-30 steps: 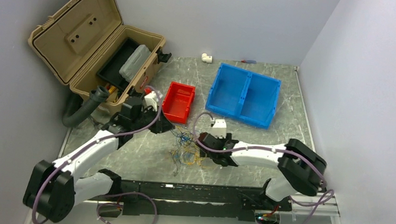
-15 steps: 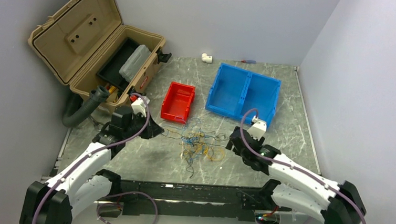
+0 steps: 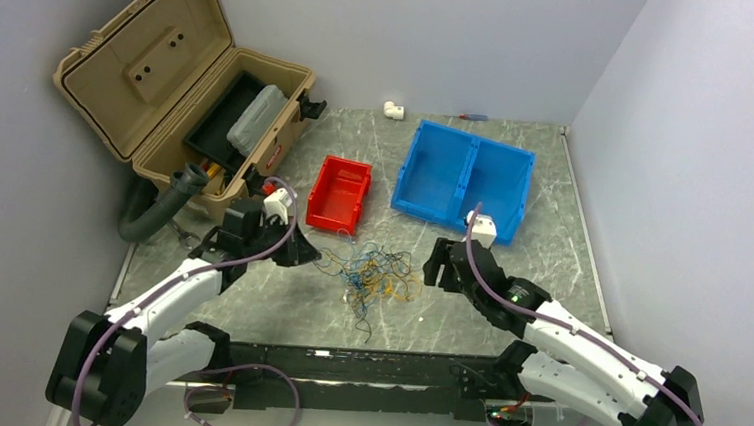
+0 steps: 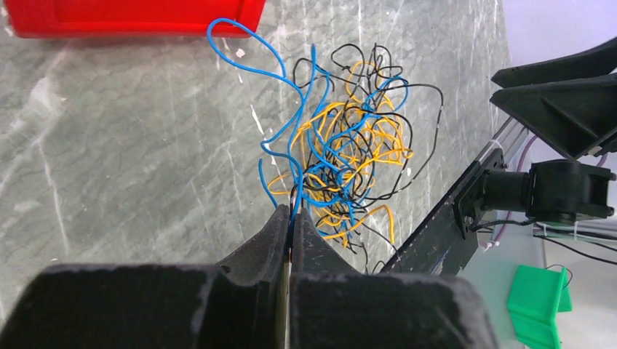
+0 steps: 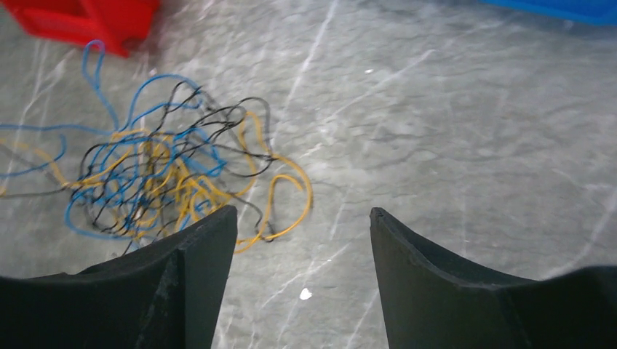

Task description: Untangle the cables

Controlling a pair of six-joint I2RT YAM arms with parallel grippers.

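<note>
Clamping several strands, your left hand (image 4: 291,215) holds the cables (image 4: 348,149) just left of your spread-open, empty right hand (image 5: 303,216).

No readable text, label, brand or number in any view.
The only possible marking is a small red patch (image 3: 274,156) on the front wall of the open tan hard-plastic case (image 3: 153,67), seen from the top camera; it is too small to tell whether it carries letters.
</note>
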